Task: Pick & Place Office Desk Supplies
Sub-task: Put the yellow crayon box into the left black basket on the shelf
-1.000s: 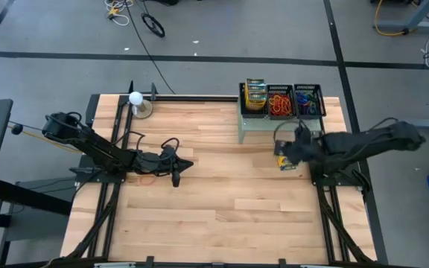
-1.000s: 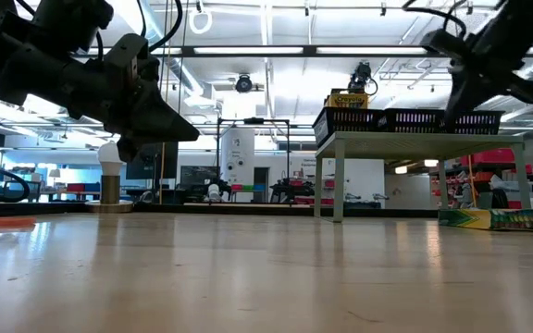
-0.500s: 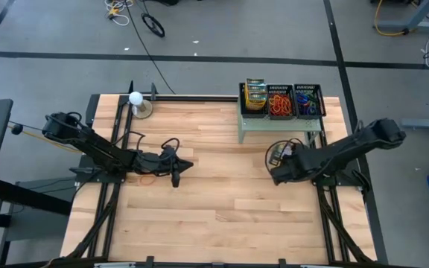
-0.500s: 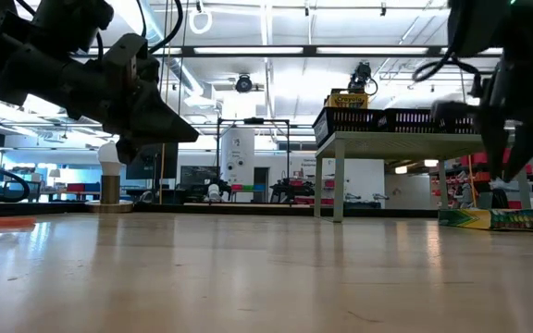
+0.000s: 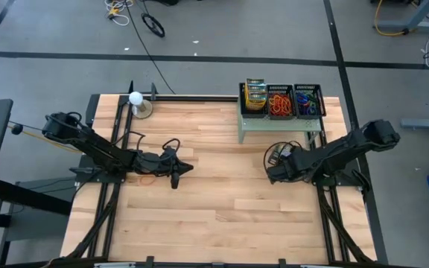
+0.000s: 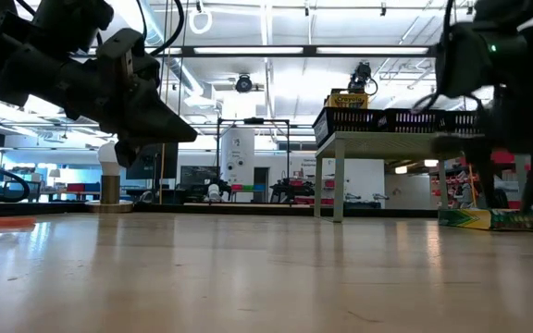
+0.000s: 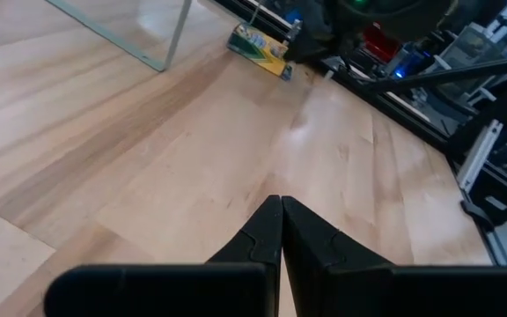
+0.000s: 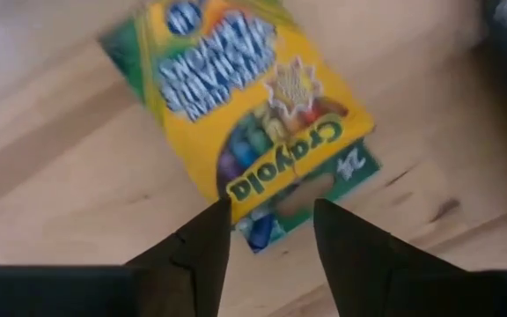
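Observation:
A yellow-and-green crayon box (image 8: 245, 114) lies flat on the table near the shelf's front right leg; it also shows in the low view (image 6: 489, 219) and the left wrist view (image 7: 260, 48). My right gripper (image 8: 269, 211) hangs open just over the box's near end, pointing steeply down, and hides part of the box from above (image 5: 272, 173). My left gripper (image 5: 176, 177) is shut and hovers above the table's left half, holding nothing (image 7: 280, 207). Black mesh trays (image 5: 278, 100) with crayon boxes and rubber bands stand on the pale green shelf (image 5: 274, 128).
An orange rubber band (image 5: 146, 179) lies on the table under my left arm. A white ball on a stand (image 5: 135, 100) is at the far left. The shelf's legs (image 6: 338, 180) stand close behind the crayon box. Bare wood lies between the two arms.
My right gripper has come down from beside the shelf toward the table and the near edge, rolled and tipped to point steeply down over the crayon box, and opened. The crayon box has stayed where it lay.

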